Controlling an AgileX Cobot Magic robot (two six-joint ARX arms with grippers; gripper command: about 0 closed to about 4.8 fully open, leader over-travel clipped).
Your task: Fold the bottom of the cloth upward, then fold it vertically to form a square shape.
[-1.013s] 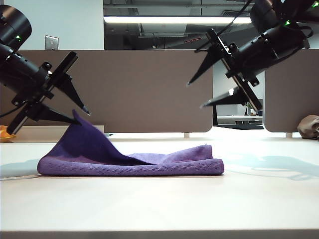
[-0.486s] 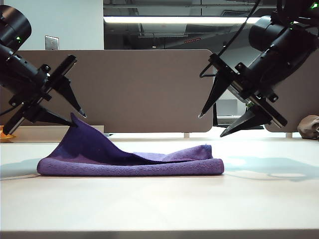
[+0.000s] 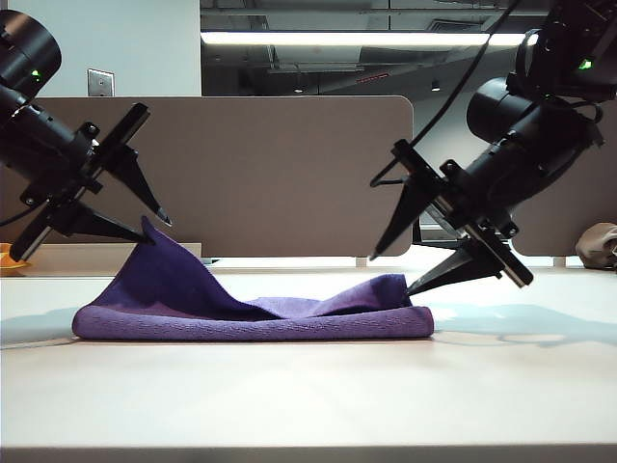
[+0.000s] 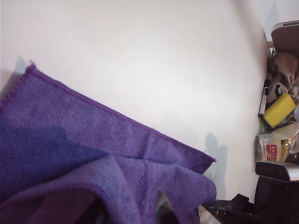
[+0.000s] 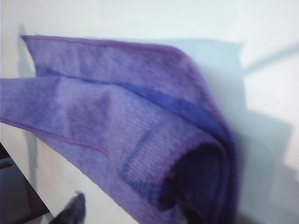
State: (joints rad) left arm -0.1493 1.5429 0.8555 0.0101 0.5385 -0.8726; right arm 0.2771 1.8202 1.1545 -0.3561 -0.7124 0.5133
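The left gripper (image 3: 159, 230) is hanging over the left end of the cloth (image 3: 253, 313), its two black fingers partly open. The lower fingertip (image 3: 147, 239) is sitting right at the raised peak of the cloth's upper layer, which is standing up in a point there; whether the tip is actually touching the fabric cannot be told from the exterior view, and nothing is being pinched between the fingers. In the left wrist view the cloth (image 4: 93, 163) is filling the near part of the picture, with a lifted fold bulging close to the camera.

The right gripper (image 3: 390, 273) is tilting down at the right end of the cloth, its fingers spread wider. Its lower fingertip (image 3: 415, 287) is meeting the cloth's top right corner, while the upper finger is pointing down over the cloth a little further in; the corner is lying between the two fingers and is not being clamped. The right wrist view is showing the cloth (image 5: 121, 126) folded double, its rounded fold edge nearest the camera.

The cloth itself is lying folded on the pale table (image 3: 308, 395), roughly in the middle.

Past the table edge in the left wrist view, a yellow sponge (image 4: 279, 109) and a packet (image 4: 275, 147) with a red label are lying among clutter; the label's writing is too small to read.
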